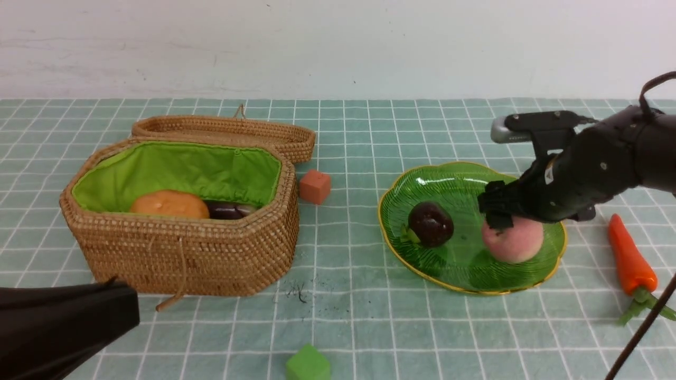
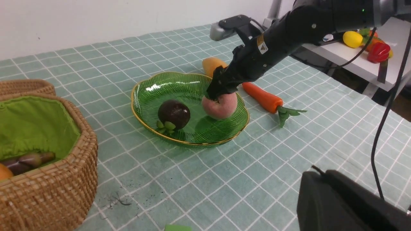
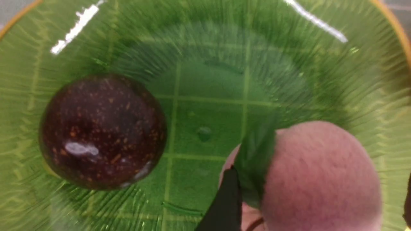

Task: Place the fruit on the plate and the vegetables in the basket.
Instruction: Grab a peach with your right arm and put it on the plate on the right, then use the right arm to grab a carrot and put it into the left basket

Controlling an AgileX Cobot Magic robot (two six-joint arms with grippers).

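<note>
Right of centre in the front view, the right fingers (image 1: 496, 207) straddle the top of the pink peach (image 1: 515, 241), which sits in the green plate (image 1: 459, 269) beside the mangosteen (image 1: 430, 224); they are open and do not clamp it, and the left arm (image 1: 63, 322), lower left, holds its fingers shut.
</note>
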